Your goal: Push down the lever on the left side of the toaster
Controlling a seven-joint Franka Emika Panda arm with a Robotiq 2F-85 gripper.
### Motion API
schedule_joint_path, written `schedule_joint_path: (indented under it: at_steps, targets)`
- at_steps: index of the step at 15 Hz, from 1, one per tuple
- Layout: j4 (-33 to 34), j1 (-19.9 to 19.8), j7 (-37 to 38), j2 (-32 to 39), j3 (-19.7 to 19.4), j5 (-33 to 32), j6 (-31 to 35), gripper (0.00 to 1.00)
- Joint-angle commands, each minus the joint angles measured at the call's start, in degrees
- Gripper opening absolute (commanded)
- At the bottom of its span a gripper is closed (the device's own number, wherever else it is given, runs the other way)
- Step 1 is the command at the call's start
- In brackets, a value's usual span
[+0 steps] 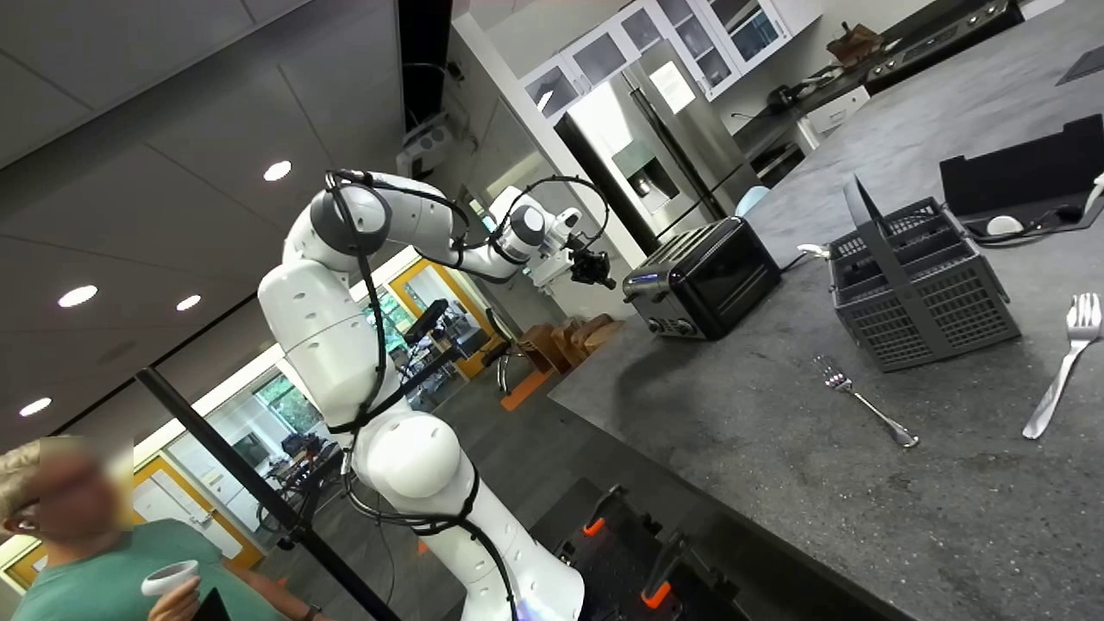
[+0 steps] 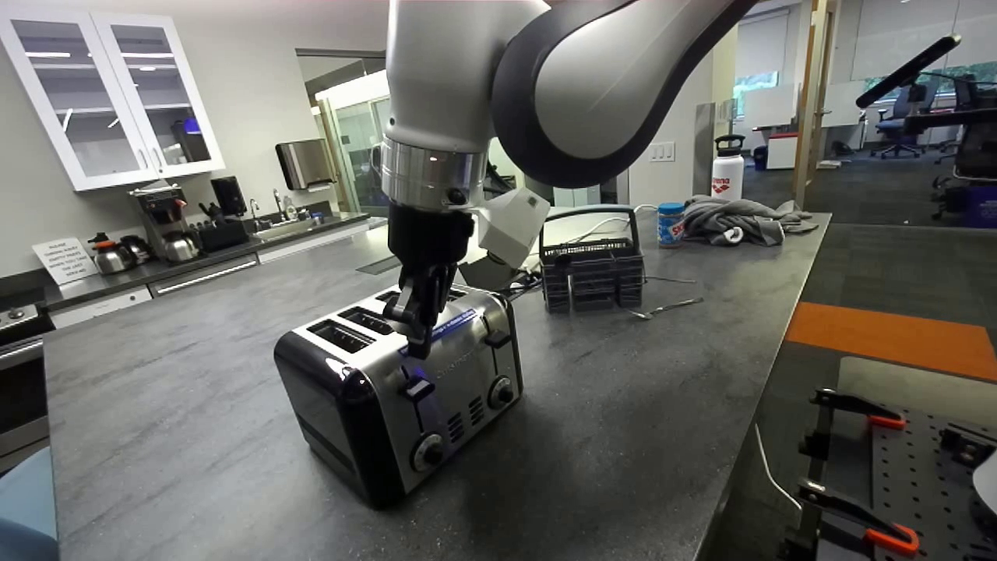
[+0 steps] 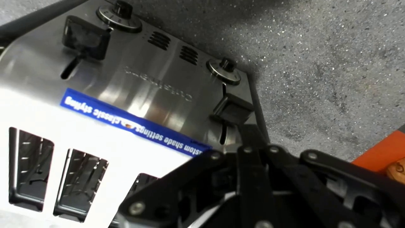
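Finding: hand (image 2: 419,343) just above the left lever (image 2: 418,388) of the toaster (image 2: 389,413)

The toaster stands upright on the grey worktop (image 2: 592,452), apart from the utensil basket (image 1: 966,297). The hand's fingers (image 3: 253,180) are pressed together. In an exterior view the fingertips (image 2: 420,349) point down and a narrow gap shows between them and the left lever. In the wrist view the slot (image 3: 223,135) is visible on either side of this lever; how far down the lever sits cannot be told. The right lever (image 3: 85,38) is well apart from the hand, near its own round dial (image 3: 117,20). A blue label (image 3: 134,122) with white lettering runs along the edge where the toaster's steel front meets its top. Two forks (image 1: 1067,369) lie near the basket on the worktop in an exterior view. A person (image 1: 112,569) in a green shirt holds a white device (image 1: 170,578) there; the face is blurred.
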Motion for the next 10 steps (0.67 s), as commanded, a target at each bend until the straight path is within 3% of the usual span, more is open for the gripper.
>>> schedule_joint_path:
  at_steps: [1, 10]
  targets:
    - [0.4, 0.3, -0.1, 0.6, -0.7, 0.7, -0.4, 0.0]
    - [1.7, 1.0, 0.1, 5.3, -1.7, 0.1, 1.1, 0.0]
